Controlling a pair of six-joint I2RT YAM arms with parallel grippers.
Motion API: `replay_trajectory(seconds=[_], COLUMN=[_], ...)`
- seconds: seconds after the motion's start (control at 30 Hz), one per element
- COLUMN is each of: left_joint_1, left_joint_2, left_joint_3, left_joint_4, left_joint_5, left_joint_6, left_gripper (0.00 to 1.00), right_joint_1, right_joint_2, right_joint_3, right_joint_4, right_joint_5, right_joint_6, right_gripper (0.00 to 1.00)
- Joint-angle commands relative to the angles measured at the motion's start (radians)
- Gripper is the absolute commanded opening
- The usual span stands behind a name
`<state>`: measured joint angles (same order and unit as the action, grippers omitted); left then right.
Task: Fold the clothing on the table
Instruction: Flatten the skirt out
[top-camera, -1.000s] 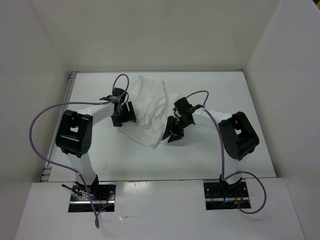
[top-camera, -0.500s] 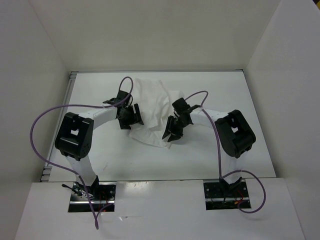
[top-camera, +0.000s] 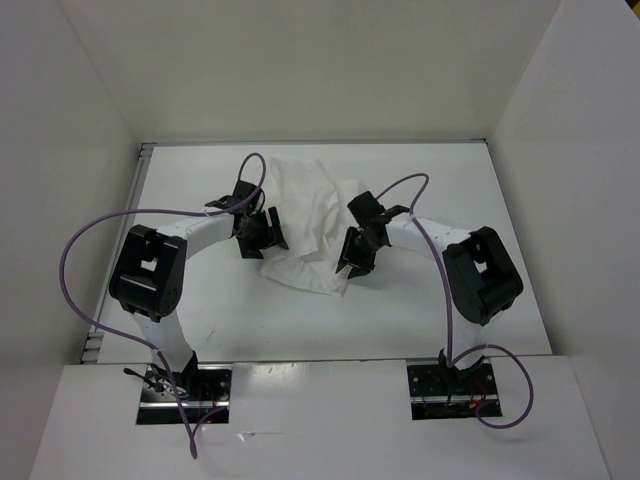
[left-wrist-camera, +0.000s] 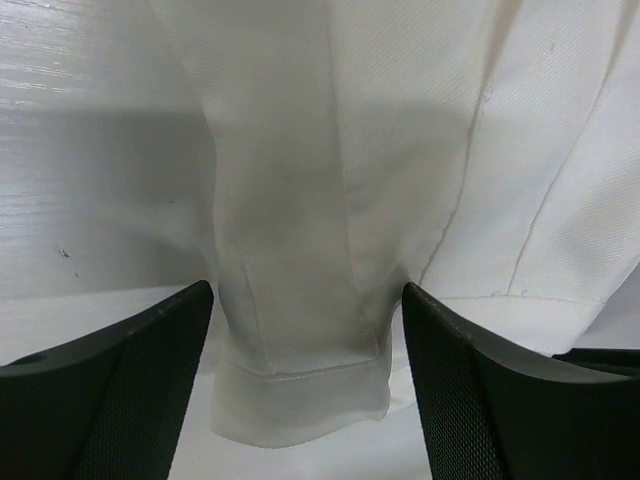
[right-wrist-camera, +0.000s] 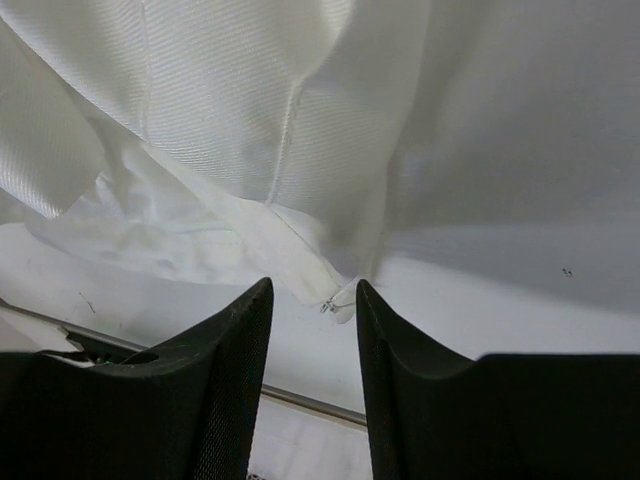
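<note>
Flanking the clothing (top-camera: 305, 200) on the table (top-camera: 400, 320), the left gripper (top-camera: 266, 234) and right gripper (top-camera: 351, 263) stand released (nothing pinched), apparently poised to seize opposite edges for folding.

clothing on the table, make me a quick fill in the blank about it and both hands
The clothing on the table is ____ in colour.
The left hand has its jaws ____ either side of a hemmed cuff.
In the top view, the right hand is at the clothing's ____ side.
Missing: white; open; right.
</note>
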<state>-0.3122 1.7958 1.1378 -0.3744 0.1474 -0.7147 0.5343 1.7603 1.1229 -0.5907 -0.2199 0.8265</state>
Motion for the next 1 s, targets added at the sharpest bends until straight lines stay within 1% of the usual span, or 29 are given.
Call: replay_trajectory(seconds=[0.0,0.2,0.33,0.37,0.4,0.43,0.47,0.5,0.53,0.6,0.63,0.67,0.7,0.73,0.8,0.87,0.93,0.97], left_joint_1=[-0.004,-0.004,-0.004,-0.004,-0.004,-0.004,-0.004,-0.004,-0.004,-0.004,0.021,0.037,0.050,0.061,0.084,0.084,0.084,0.093], left_joint_2=[-0.015,-0.015,-0.024,-0.024,-0.024,-0.024,-0.024,-0.024,-0.024,-0.059,-0.075,-0.094,-0.142,-0.168,-0.235,-0.262,-0.282,-0.282], left_joint_3=[-0.001,0.017,0.026,0.027,0.027,0.027,0.027,0.036,0.036,0.036,0.036,0.022,0.007,0.007,0.007,0.030,0.030,0.030], left_joint_4=[0.000,-0.009,-0.018,-0.018,-0.018,-0.018,-0.018,-0.018,-0.018,-0.018,-0.018,0.001,0.015,0.029,0.042,-0.003,-0.030,-0.040], left_joint_5=[0.027,0.027,0.027,0.027,0.037,0.037,0.047,0.047,0.047,0.057,0.092,0.121,0.151,0.188,0.198,0.149,0.114,0.092], left_joint_6=[-0.017,-0.008,-0.008,-0.008,-0.008,-0.008,-0.008,-0.008,0.001,0.001,0.001,0.001,0.001,-0.008,-0.008,0.021,0.033,0.034], left_gripper=[0.83,0.82,0.82,0.82,0.82,0.82,0.82,0.82,0.82,0.82,0.82,0.82,0.82,0.82,0.83,0.83,0.84,0.84], right_joint_1=[0.006,0.015,0.015,0.015,0.024,0.024,0.024,0.024,0.024,0.024,0.024,0.024,0.024,0.024,0.015,0.015,0.015,0.015], right_joint_2=[-0.021,0.059,0.111,0.111,0.120,0.136,0.136,0.099,0.065,-0.007,-0.069,-0.097,-0.128,-0.178,-0.212,-0.232,-0.243,-0.243], right_joint_3=[0.017,0.026,0.026,0.026,0.035,0.035,0.035,0.044,0.044,0.055,0.098,0.122,0.159,0.175,0.218,0.250,0.299,0.314], right_joint_4=[-0.032,-0.032,-0.021,-0.021,-0.021,-0.021,-0.021,-0.021,-0.021,-0.064,-0.140,-0.185,-0.220,-0.285,-0.342,-0.396,-0.396,-0.359], right_joint_5=[0.030,0.008,-0.013,-0.013,-0.013,-0.013,-0.013,0.026,0.027,0.118,0.154,0.198,0.293,0.339,0.426,0.455,0.430,0.412], right_joint_6=[0.016,-0.003,-0.013,-0.013,-0.013,-0.024,-0.024,-0.024,-0.024,-0.024,-0.036,-0.036,-0.036,-0.046,-0.055,-0.066,-0.095,-0.104], right_gripper=[0.45,0.45,0.37,0.34,0.29,0.20,0.00,0.00,0.00,0.00,0.00,0.00,0.00,0.00,0.00,0.00,0.00,0.00])
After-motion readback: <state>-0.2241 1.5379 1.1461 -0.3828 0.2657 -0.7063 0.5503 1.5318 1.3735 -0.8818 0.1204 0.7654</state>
